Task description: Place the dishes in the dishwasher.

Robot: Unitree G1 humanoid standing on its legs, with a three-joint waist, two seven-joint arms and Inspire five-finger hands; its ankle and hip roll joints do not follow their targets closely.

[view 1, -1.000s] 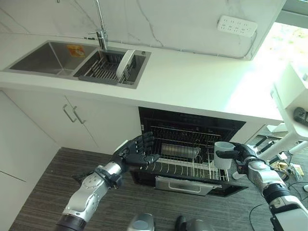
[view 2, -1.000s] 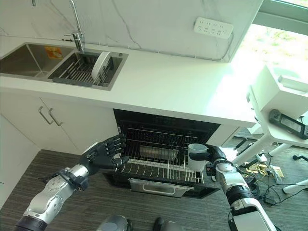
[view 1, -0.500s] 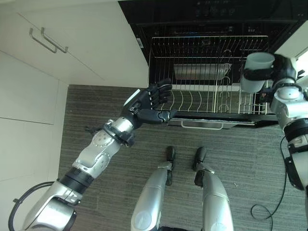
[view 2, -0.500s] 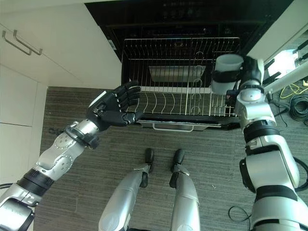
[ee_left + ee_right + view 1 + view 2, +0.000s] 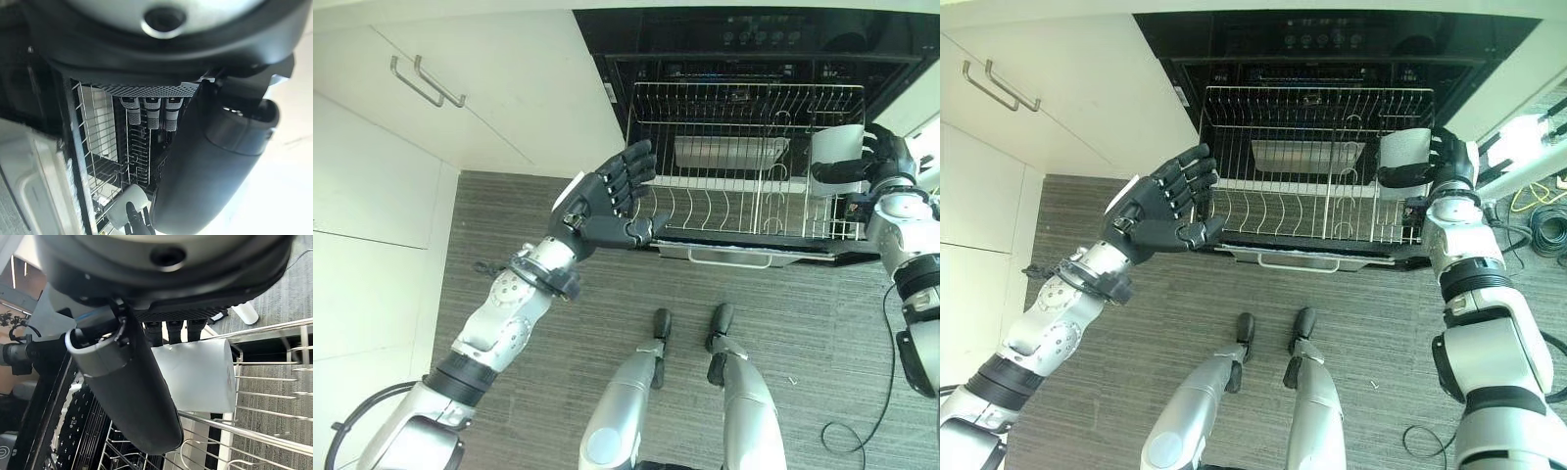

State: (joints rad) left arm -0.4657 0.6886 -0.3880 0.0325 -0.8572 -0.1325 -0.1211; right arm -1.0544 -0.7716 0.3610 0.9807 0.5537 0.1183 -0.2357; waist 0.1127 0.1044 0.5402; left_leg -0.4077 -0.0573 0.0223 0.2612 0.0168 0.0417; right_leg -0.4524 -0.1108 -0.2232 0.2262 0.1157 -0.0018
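A white cup [image 5: 837, 155] rests in the rack's [image 5: 705, 211] right end, the right hand open around it. Likely light, stiff and slippery; a side grasp suits. The left hand [image 5: 605, 204] is spread, empty, beside the rack.

The cup [image 5: 834, 155] is pale white, almost see-through like frosted glass. The right robot hand [image 5: 886, 162] around it is black. The left robot hand [image 5: 603, 204] is black too, with a small white patch on its back. The dish rack [image 5: 705, 201] is shiny silver wire. The dishwasher [image 5: 754, 39] is black inside and out. A silver tray [image 5: 729, 152] lies in the rack. The cupboard doors [image 5: 460, 98] are plain white with silver handles [image 5: 426, 81]. The floor [image 5: 548, 392] is dark grey with thin streaks, like wood.
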